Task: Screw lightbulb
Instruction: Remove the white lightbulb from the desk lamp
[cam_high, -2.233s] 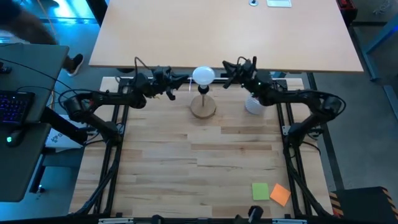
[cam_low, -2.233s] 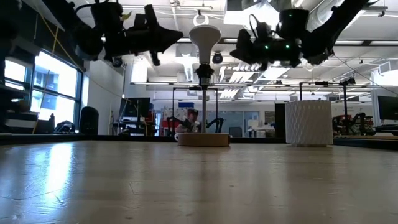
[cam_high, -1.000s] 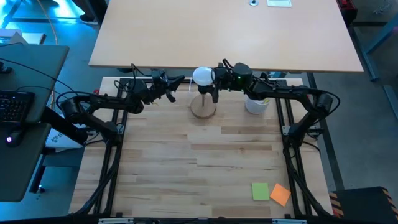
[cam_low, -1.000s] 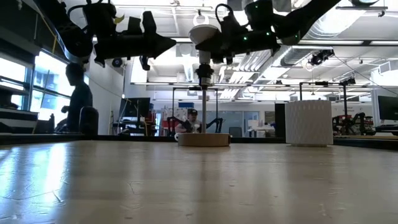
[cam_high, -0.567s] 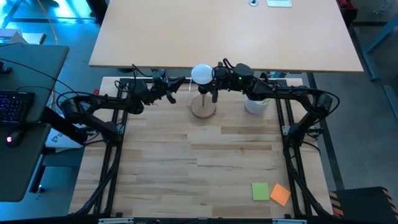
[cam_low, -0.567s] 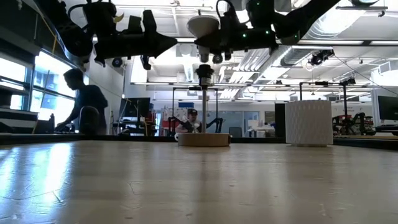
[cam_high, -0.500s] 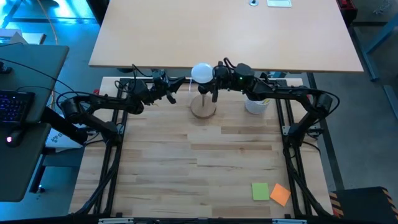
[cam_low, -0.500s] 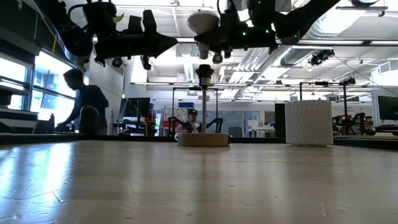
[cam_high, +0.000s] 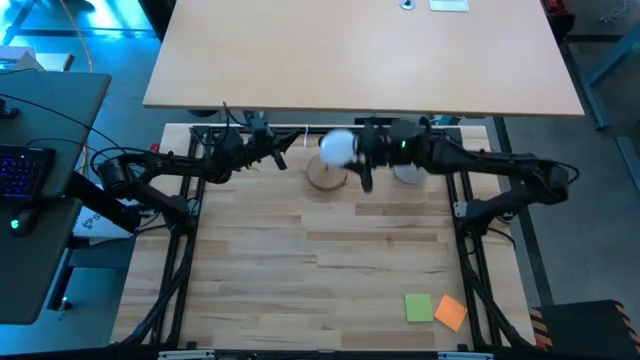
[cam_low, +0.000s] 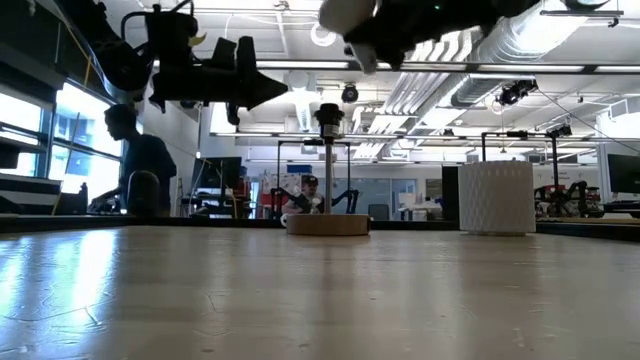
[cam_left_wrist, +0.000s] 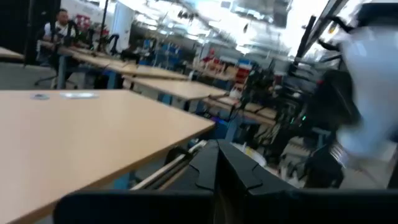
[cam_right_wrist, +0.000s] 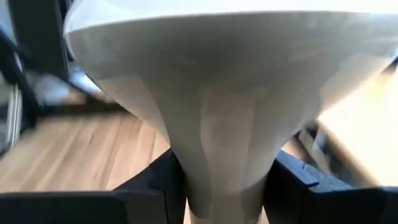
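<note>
While the left gripper (cam_high: 290, 150) sits closed, right jaws apparently clamp the lightbulb (cam_high: 338, 146).

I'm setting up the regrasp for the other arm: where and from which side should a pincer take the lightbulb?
Grip the lightbulb on its narrow neck, just under the globe, coming in level from the side. The globe is wide and smooth, so fingers would likely slip there; the taper gives them a seat. The right pincer already holds it this way, fingers either side of the neck, above the wooden stand.
</note>
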